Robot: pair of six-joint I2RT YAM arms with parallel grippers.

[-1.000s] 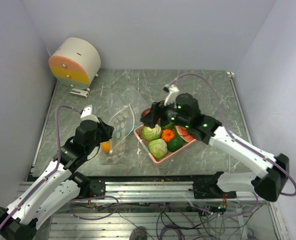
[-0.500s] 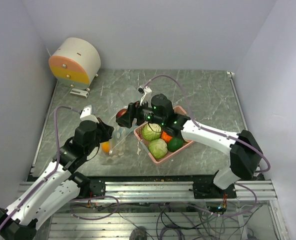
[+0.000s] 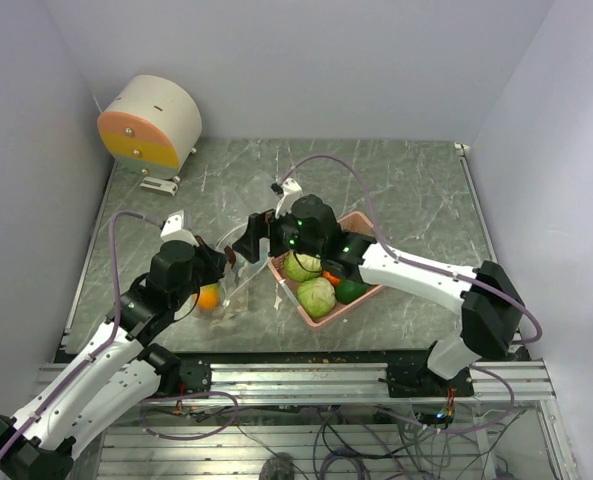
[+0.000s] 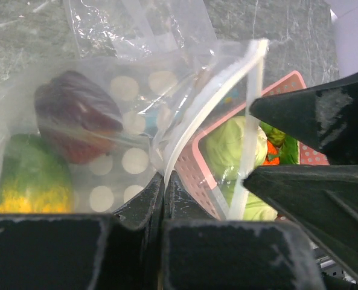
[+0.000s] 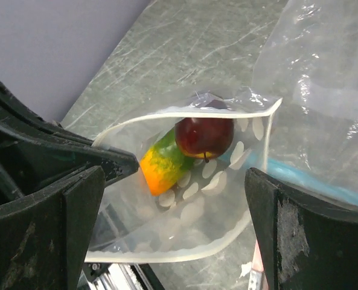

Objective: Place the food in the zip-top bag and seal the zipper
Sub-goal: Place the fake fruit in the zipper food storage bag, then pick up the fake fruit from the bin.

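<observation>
You have the mouth of the zip-top bag [image 5: 188, 211] gaping wide between the left gripper [image 4: 165, 179] pinching its rim and the pink tray [image 3: 321, 321] just beside it, but a red piece [image 5: 204, 136] and an orange-green piece [image 5: 162, 165] occupy its bottom.

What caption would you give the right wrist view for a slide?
Open right tool faces the zip-top bag, with red fruit and orange-green piece inside.

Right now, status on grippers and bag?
Left gripper shut on bag rim. Right gripper open above mouth. Two pieces bagged, unsealed; cabbages in tray. No obstruction seen.
</observation>
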